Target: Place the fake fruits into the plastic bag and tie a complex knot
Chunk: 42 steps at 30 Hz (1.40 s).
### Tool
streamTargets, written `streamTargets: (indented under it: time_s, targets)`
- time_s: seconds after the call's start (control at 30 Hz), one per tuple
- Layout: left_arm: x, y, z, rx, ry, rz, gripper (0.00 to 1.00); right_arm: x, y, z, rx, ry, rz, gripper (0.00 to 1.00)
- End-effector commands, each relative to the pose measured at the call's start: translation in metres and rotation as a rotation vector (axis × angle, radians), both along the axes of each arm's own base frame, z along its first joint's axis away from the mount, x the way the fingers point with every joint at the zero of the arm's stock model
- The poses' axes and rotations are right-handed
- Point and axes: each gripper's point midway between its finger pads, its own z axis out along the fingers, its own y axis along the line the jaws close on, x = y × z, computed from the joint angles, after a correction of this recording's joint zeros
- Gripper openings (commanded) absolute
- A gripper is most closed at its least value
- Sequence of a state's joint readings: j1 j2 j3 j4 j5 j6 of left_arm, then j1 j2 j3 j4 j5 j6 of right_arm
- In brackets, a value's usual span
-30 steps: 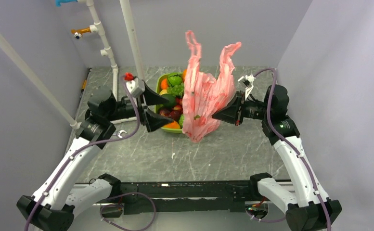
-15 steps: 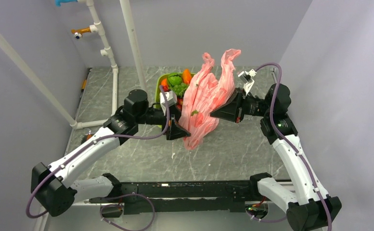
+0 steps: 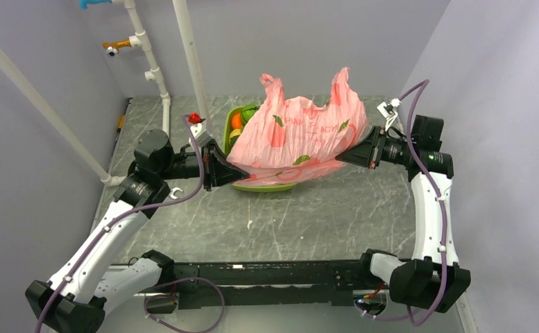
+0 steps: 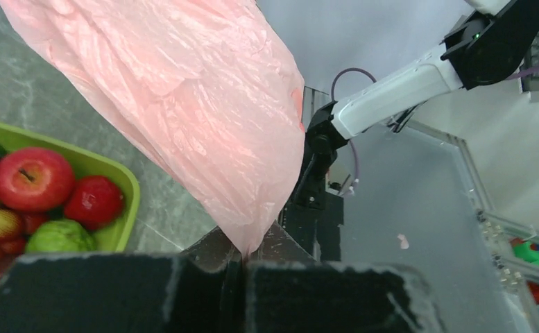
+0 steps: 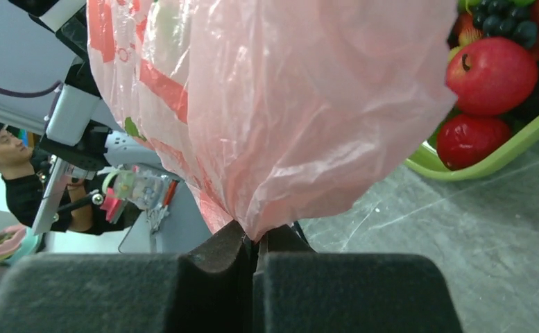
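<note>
The pink plastic bag [image 3: 294, 139] hangs stretched wide between both grippers, above the tray, with its two handle loops [image 3: 340, 78] sticking up. My left gripper [image 3: 233, 171] is shut on the bag's left corner [image 4: 249, 239]; my right gripper [image 3: 353, 149] is shut on its right corner [image 5: 259, 229]. The fake fruits lie in the lime-green tray [image 3: 270, 187]: an orange one [image 3: 236, 121] and a green one [image 3: 250, 113] show left of the bag. The wrist views show red apples [image 4: 32, 178] [image 5: 490, 66] and dark grapes [image 5: 503, 24]. No knot shows.
The tray's rim [image 4: 124, 184] [image 5: 488, 163] lies under and behind the bag. White pipes [image 3: 157, 76] stand at the back left. Grey walls close in both sides. The right arm [image 4: 391, 90] shows beyond the bag in the left wrist view.
My left gripper went from open to shut on the bag's left corner. Both arms then drew apart, spreading the bag from a narrow hanging bunch into a wide sheet.
</note>
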<state>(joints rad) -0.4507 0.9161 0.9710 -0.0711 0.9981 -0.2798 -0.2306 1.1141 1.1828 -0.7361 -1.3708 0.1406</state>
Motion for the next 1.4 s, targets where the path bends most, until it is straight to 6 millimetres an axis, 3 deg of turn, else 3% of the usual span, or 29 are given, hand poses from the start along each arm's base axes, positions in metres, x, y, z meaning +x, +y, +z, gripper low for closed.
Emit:
streamTargets:
  time_s: [0.0,0.07,0.13,0.2,0.27,0.4,0.5,0.63,0.8,0.93,1.0,1.03,1.07,1.17,1.23,1.33,1.37]
  targets:
    - [-0.005,0.0,0.016,-0.056,0.116,-0.032,0.0,0.021,-0.025,-0.013,-0.134,-0.094,-0.127,0.05]
    - [0.003,-0.006,0.026,-0.097,0.178,-0.032,0.0,0.02,-0.025,-0.009,-0.156,-0.122,-0.158,0.52]
    - [0.012,-0.012,0.036,-0.12,0.248,-0.041,0.0,0.017,-0.032,-0.003,-0.278,-0.246,-0.202,0.86]
    - [0.022,-0.017,0.044,-0.149,0.33,-0.024,0.0,0.025,-0.052,0.0,-0.432,-0.354,-0.325,0.99]
    - [0.029,-0.022,0.05,-0.17,0.399,-0.013,0.0,0.019,-0.058,0.013,-0.509,-0.48,-0.366,1.0]
    - [0.042,-0.036,0.056,-0.187,0.556,0.024,0.0,-0.01,-0.032,0.052,-0.48,-0.749,-0.279,1.0]
    - [0.046,-0.054,0.056,-0.173,0.696,0.009,0.01,-0.008,-0.012,0.075,-0.462,-0.874,-0.256,0.99]
    - [0.046,-0.078,0.06,-0.145,0.807,-0.032,0.06,-0.002,0.03,0.076,-0.493,-0.957,-0.111,1.0]
    - [0.053,-0.089,0.072,-0.155,0.81,-0.017,0.1,-0.013,0.08,0.082,-0.457,-1.038,0.031,1.0]
    - [0.049,-0.097,0.076,-0.152,0.817,-0.031,0.12,-0.001,0.104,0.075,-0.58,-1.113,-0.034,1.0]
    - [0.045,-0.097,0.075,-0.142,0.83,-0.03,0.12,0.011,0.106,0.07,-0.672,-1.148,-0.133,1.0]
    - [0.042,-0.095,0.076,-0.14,0.828,-0.031,0.12,0.016,0.105,0.066,-0.721,-1.158,-0.172,0.98]
    - [0.039,-0.092,0.078,-0.139,0.809,-0.037,0.1,0.021,0.101,0.062,-0.758,-1.153,-0.208,0.9]
    - [0.035,-0.073,0.078,-0.131,0.749,-0.046,0.02,0.024,0.082,0.056,-0.826,-1.121,-0.264,0.47]
    - [0.034,-0.05,0.078,-0.116,0.656,-0.062,0.0,0.02,0.065,0.05,-0.865,-1.08,-0.274,0.01]
    - [0.038,-0.02,0.075,-0.092,0.594,-0.049,0.0,0.01,0.047,0.046,-0.855,-1.049,-0.231,0.0]
    - [0.039,-0.011,0.073,-0.077,0.566,-0.033,0.05,0.007,0.043,0.05,-0.828,-1.043,-0.228,0.0]
